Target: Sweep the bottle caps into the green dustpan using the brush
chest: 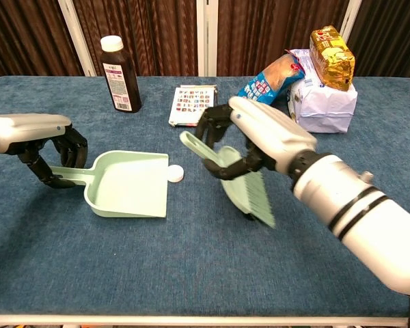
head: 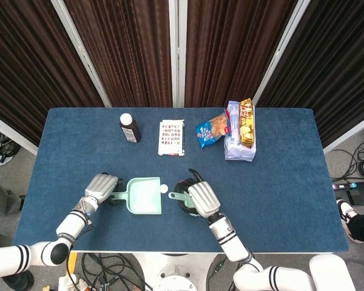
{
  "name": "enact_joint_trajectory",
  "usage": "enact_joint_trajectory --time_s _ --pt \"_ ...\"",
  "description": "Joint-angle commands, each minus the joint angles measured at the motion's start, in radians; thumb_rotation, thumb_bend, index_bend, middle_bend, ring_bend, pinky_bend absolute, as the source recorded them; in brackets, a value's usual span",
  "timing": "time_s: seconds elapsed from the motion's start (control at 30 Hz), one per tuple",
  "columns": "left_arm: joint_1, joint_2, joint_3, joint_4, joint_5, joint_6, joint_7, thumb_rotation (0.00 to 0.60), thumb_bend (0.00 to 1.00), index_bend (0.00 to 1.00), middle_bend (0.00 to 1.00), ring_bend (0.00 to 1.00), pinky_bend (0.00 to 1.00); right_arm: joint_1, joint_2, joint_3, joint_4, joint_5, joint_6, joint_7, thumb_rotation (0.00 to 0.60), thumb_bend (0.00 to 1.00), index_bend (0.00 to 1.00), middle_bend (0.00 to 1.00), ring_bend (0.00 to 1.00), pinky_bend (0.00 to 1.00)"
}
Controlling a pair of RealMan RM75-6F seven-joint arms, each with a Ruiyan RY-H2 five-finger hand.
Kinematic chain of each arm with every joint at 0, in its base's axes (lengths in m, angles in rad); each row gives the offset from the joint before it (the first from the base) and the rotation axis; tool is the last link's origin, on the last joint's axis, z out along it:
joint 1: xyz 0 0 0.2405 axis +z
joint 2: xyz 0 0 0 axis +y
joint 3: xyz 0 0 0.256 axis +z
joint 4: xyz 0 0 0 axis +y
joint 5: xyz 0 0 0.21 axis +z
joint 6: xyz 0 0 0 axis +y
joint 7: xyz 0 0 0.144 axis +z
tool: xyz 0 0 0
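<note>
My left hand [chest: 51, 152] [head: 102, 187] grips the handle of the pale green dustpan [chest: 128, 184] [head: 145, 196], which lies flat with its mouth facing right. A white bottle cap [chest: 175, 174] [head: 164, 188] sits at the far corner of that mouth. My right hand [chest: 253, 137] [head: 197, 197] holds the pale green brush [chest: 239, 183], bristles down on the cloth just right of the pan. The red and black caps are hidden behind the brush and hand.
A dark brown bottle [chest: 119, 65], a printed card box [chest: 194, 106], a blue snack bag [chest: 270, 83], and a white and a gold package [chest: 326, 75] stand along the far half of the blue table [head: 279, 176]. The table's front edge [chest: 191, 316] is close.
</note>
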Motion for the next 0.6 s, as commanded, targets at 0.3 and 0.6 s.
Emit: enact_joint_trajectory --time_s 0.3,0.6 --pt "-0.043 -0.048 -0.009 -0.003 -0.046 0.006 0.015 0.6 0.39 0.61 0.58 0.41 0.26 0.073 -0.027 0.062 0.015 -0.014 -0.066 0.101 0.6 0.54 0.76 0.67 0.35 0.07" --pt "-0.088 -0.078 -0.022 0.012 -0.091 0.005 0.038 0.6 0.39 0.61 0.58 0.41 0.26 0.124 0.185 0.106 -0.053 -0.012 -0.186 0.206 0.6 0.56 0.76 0.67 0.34 0.07"
